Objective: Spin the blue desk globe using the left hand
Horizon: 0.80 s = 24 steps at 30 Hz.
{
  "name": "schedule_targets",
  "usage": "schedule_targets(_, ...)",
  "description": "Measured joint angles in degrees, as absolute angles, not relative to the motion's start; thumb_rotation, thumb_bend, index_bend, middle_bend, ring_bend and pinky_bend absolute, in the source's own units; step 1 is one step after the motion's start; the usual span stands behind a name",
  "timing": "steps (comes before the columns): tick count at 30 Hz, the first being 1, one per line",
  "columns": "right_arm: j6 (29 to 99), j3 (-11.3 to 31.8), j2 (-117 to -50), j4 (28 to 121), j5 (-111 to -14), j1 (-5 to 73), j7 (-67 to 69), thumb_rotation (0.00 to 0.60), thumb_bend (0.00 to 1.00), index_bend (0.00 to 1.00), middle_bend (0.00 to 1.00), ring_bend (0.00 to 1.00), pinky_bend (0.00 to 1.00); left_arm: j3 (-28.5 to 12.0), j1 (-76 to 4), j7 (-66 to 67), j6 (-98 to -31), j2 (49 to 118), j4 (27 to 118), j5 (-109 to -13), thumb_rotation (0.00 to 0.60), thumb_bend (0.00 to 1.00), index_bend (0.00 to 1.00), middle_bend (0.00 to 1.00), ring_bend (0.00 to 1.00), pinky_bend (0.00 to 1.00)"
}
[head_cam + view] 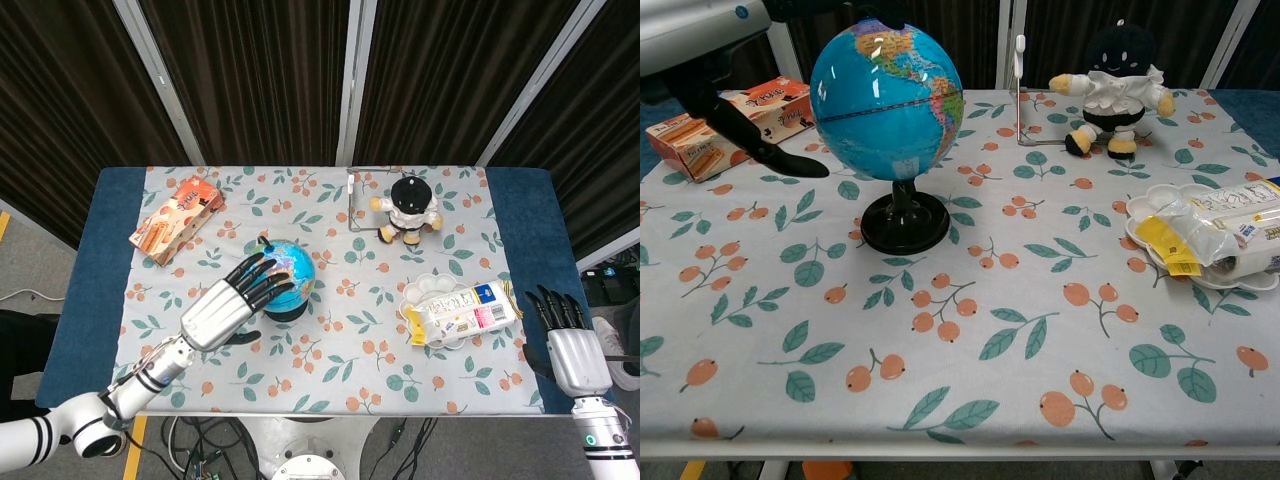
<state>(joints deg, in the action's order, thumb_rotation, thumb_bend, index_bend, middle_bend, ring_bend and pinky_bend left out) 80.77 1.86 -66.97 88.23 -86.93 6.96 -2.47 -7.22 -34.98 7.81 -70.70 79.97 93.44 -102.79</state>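
Blue desk globe (280, 275) stands near table centre, slightly toward the robot's left, on a round black base (905, 222) with a short black stem. Sphere is glossy hard plastic; its spin axis looks tilted off vertical, with the upper pole leaning away from the robot.

Left hand (228, 303) is spread wide and holds nothing. Silver back, black fingers. The globe lies just ahead of it and toward table centre. In the head view the fingertips (270, 276) overlap the globe's near-left side; in the chest view the thumb (775, 152) hangs clear of the sphere on that side. Contact cannot be confirmed, since the fingers sit at the top edge of the chest view.

Judgement: the spin calls for a sideways sweep across the smooth surface, about the tilted axis.

Right hand (567, 343) is open with fingers straight, at the table's near right corner, well apart from the globe. Left hand is clearly nearer.

Table carries a matte cloth (970, 400) printed with oranges and leaves.
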Motion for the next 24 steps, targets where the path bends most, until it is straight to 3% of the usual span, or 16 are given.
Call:
schedule_targets(14, 80.49, 1.77, -67.27, 87.77, -86.74, 6.96, -2.28, 0.600, 0.30, 0.00, 0.00, 0.00, 0.00, -5.43, -34.89, 8.35, -71.35, 79.33, 93.41, -101.26, 0.600, 0.05, 0.13, 0.14, 0.00, 0.01)
schedule_targets(24, 80.03, 1.63, -67.69, 87.86, -86.80, 7.19, -2.92, 0.600, 0.30, 0.00, 0.00, 0.00, 0.00, -4.72, -33.16, 8.87, -73.96, 77.69, 94.47, -100.34, 0.600, 0.05, 0.13, 0.38, 0.00, 0.00)
